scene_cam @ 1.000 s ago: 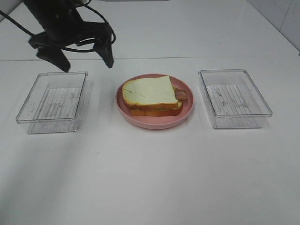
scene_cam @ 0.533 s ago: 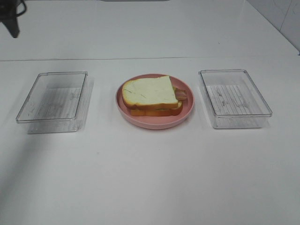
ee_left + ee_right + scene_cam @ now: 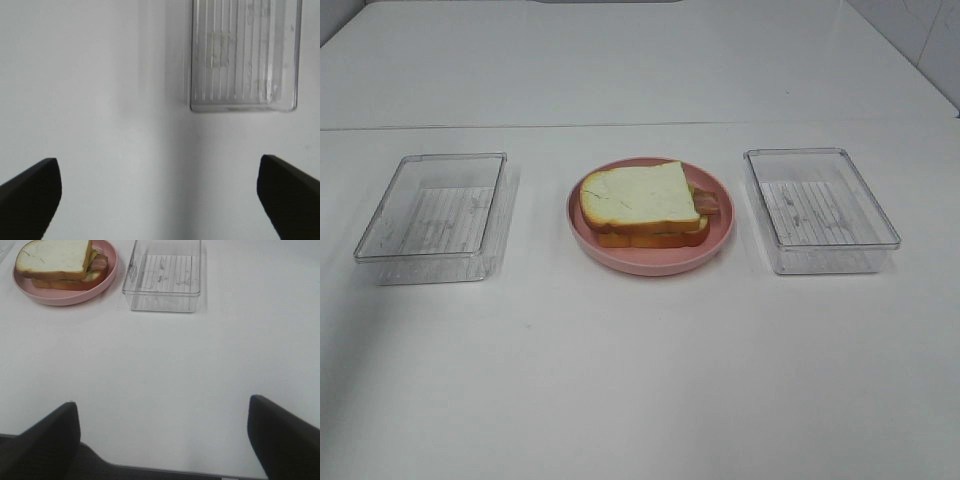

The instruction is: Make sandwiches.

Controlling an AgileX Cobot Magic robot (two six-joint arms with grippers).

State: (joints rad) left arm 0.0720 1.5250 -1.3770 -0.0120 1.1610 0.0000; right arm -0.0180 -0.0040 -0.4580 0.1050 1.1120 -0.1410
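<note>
The sandwich (image 3: 645, 205) is sitting on the pink plate (image 3: 720, 243), between two clear trays. It is probably light, soft and loosely stacked, so gripping both bread crusts looks safest. Left claw (image 3: 160, 192) and right claw (image 3: 162, 435) are hanging released, gripping nothing.

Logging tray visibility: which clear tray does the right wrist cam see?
The clear tray right of the pink plate, beside the sandwich; the other tray lies left of it.

Bright, even light on the white table (image 3: 640, 380), soft shadows, wrist views slightly blurred at the edges
</note>
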